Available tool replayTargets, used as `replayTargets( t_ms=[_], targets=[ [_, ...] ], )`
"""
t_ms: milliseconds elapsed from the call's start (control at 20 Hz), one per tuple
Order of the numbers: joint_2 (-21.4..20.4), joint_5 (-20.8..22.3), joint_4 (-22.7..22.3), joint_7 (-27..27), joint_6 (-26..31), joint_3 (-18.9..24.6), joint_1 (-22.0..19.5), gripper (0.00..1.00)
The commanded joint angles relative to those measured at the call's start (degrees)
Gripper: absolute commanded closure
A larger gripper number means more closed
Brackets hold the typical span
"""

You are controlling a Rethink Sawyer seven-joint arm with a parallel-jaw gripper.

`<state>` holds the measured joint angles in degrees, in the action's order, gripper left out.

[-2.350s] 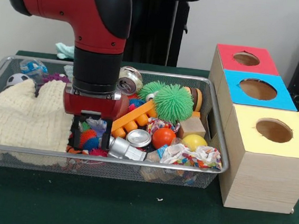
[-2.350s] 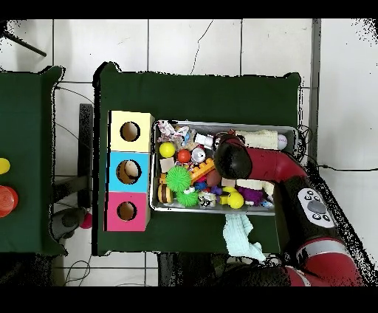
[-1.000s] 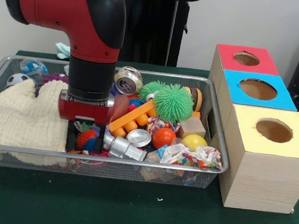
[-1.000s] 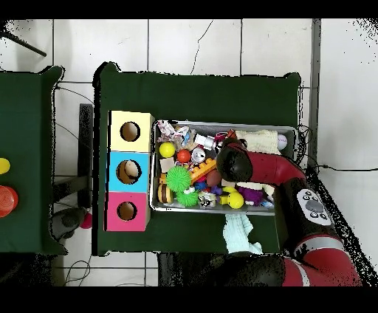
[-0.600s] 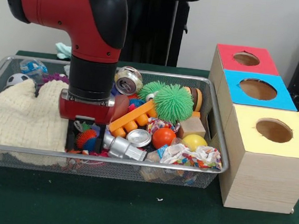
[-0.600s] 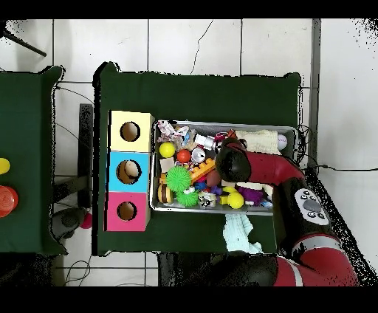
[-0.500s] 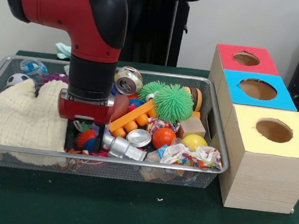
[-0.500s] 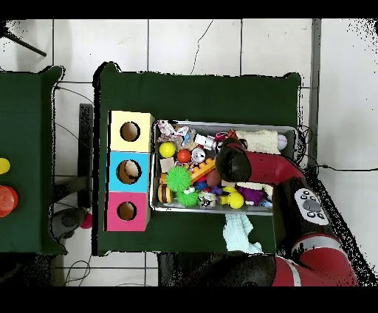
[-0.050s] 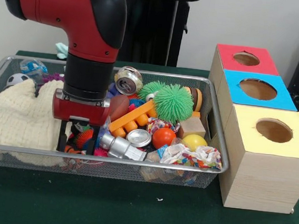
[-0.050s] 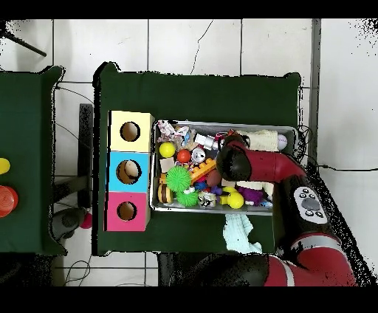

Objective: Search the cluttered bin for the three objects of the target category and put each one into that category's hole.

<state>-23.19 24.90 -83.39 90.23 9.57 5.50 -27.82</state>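
My gripper (image 9: 77,142) reaches down into the wire bin (image 9: 39,153) at its front left, right beside a cream knitted cloth (image 9: 24,116). Its fingers (image 9: 62,139) stand apart, open, around an orange-red spiky ball (image 9: 85,136) and other small spiky toys. To the right lie a silver metal cylinder (image 9: 119,147), a metal lid (image 9: 138,137), an orange ball (image 9: 163,137), a yellow ball (image 9: 194,142) and a large green spiky ball (image 9: 172,102). In the overhead view the arm's wrist (image 10: 230,161) hides the gripper.
Three wooden boxes with round holes stand beside the bin: red (image 9: 246,59), blue (image 9: 258,89), yellow (image 9: 274,131). A dented silver can (image 9: 130,80), a long orange toy (image 9: 133,118) and a wooden block (image 9: 192,127) crowd the bin. A pale green cloth (image 10: 240,235) lies outside.
The gripper has slid left along the bin's front toward the cream cloth and sits slightly lower. The silver cylinder is now more exposed.
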Motion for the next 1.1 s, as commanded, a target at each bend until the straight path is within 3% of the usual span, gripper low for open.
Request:
replayTargets(
  t_ms=[50,500,700,1100],
  targets=[
    [1.0,3.3,2.8,4.1,-3.6,-0.1,0.4,0.00],
    [0.8,0.4,0.8,4.8,-0.3,3.6,-2.3,0.00],
    [0.7,-2.0,-0.5,4.0,4.9,5.8,-3.8,0.00],
    [0.2,-4.2,-1.5,4.1,7.9,6.8,-4.5,0.00]
  ],
)
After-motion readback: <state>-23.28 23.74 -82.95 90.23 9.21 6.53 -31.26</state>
